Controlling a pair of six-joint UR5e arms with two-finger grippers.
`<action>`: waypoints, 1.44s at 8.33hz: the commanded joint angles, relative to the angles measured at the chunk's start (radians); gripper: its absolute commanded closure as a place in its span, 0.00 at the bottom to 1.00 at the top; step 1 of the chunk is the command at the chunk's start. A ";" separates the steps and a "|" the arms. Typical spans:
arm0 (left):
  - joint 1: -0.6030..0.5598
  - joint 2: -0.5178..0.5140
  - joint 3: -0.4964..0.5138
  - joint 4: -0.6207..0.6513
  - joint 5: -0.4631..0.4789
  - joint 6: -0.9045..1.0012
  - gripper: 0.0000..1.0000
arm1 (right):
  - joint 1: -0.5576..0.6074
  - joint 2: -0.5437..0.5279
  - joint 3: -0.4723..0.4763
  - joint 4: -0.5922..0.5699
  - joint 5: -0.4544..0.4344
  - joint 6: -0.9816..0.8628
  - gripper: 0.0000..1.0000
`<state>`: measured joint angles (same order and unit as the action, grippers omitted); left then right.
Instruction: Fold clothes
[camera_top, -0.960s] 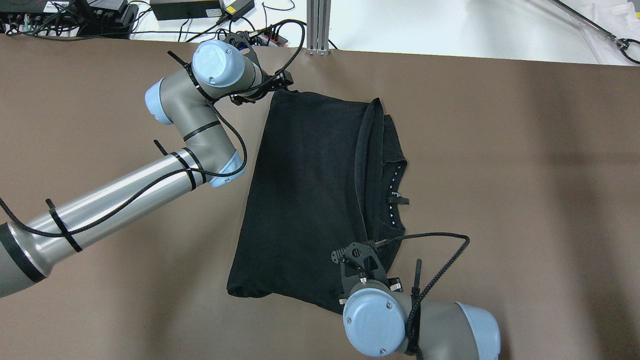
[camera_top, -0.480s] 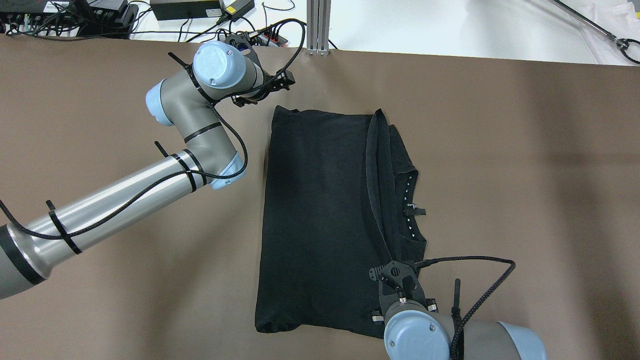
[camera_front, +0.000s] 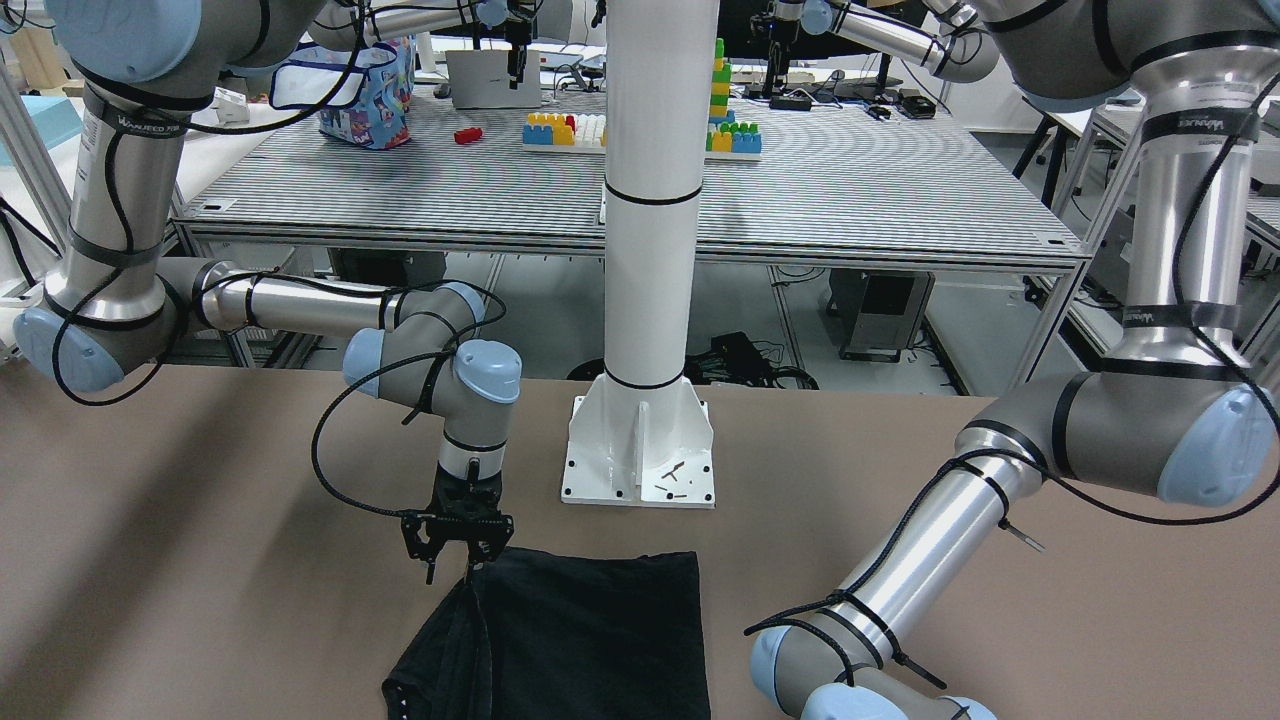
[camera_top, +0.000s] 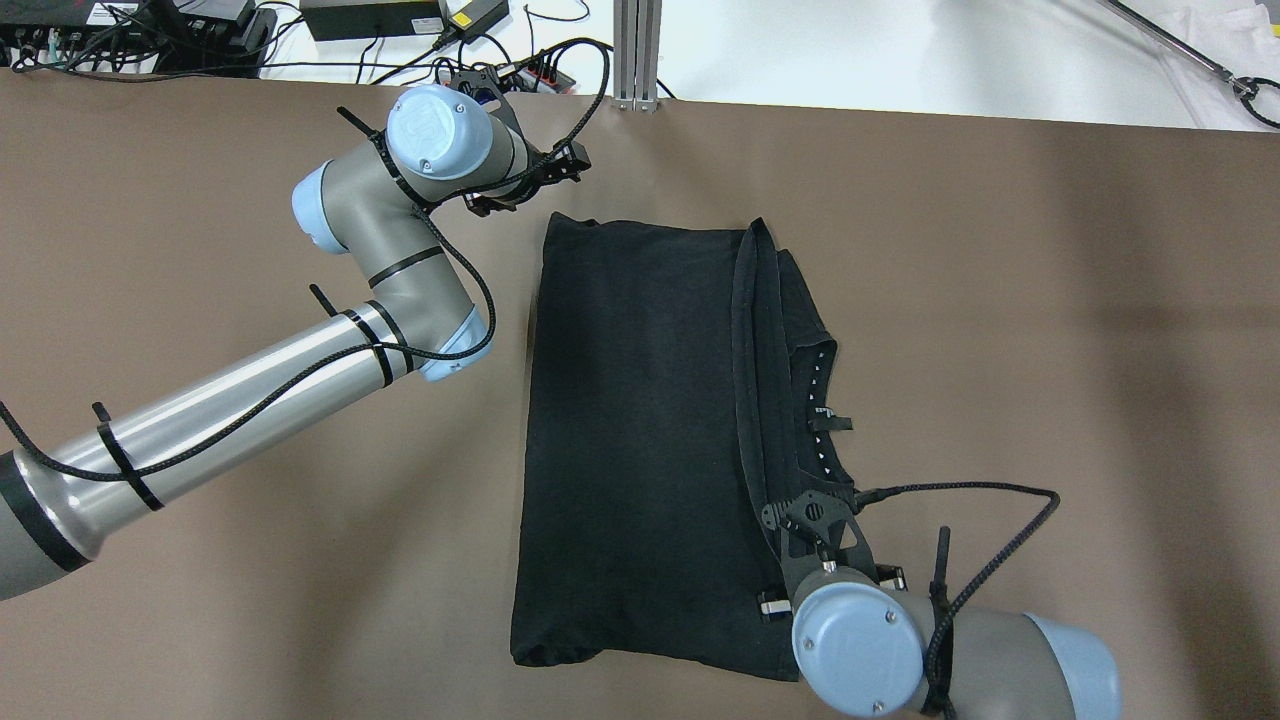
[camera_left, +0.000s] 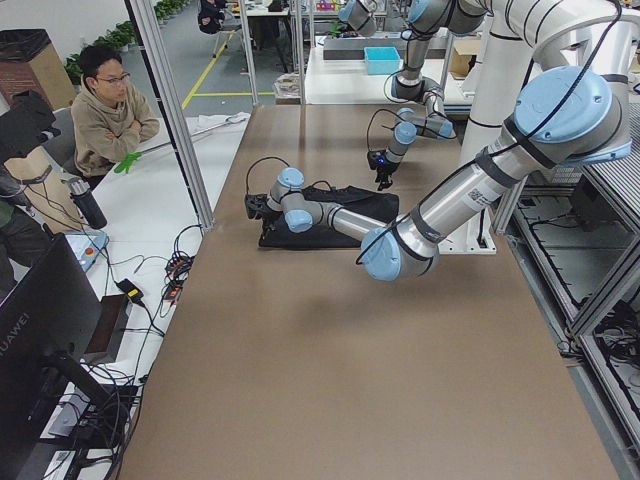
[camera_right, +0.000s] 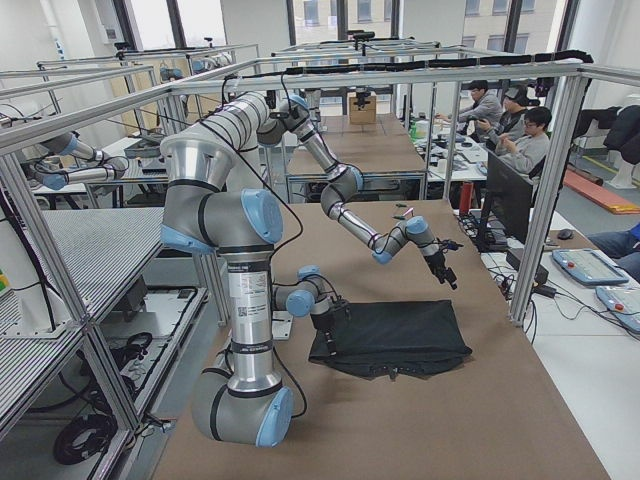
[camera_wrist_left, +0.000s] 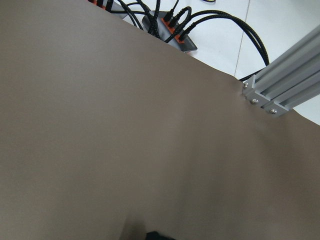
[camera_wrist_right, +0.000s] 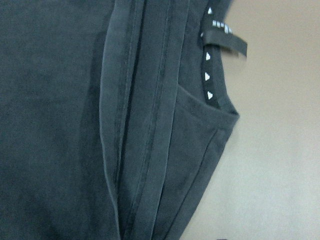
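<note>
The right gripper (camera_front: 462, 562) is letting go of a hemmed corner of the thin, matte black folded garment (camera_top: 640, 440), its jaws opening at the lower right of the overhead view. The left gripper (camera_top: 520, 185) is hanging just beyond the garment's upper-left corner, apart from it; whether its jaws are parted cannot be told. The roughly rectangular garment is lying flat on the smooth brown table (camera_top: 1050, 330), a layered hem running down its right side.

Both arms reach low — right end effector (camera_front: 458, 548) points down.
</note>
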<state>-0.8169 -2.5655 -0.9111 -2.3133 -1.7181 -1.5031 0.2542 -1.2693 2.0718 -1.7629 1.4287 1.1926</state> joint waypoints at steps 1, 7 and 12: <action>0.002 0.007 -0.009 -0.001 0.002 -0.020 0.00 | 0.132 0.093 -0.083 -0.003 0.010 -0.212 0.05; 0.018 0.038 -0.040 -0.001 0.002 -0.026 0.00 | 0.138 0.206 -0.286 0.068 0.010 -0.217 0.05; 0.019 0.036 -0.038 -0.001 0.000 -0.026 0.00 | 0.199 0.101 -0.238 0.114 0.015 -0.357 0.05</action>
<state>-0.7977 -2.5285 -0.9510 -2.3148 -1.7166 -1.5307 0.4086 -1.1075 1.7930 -1.6531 1.4408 0.9391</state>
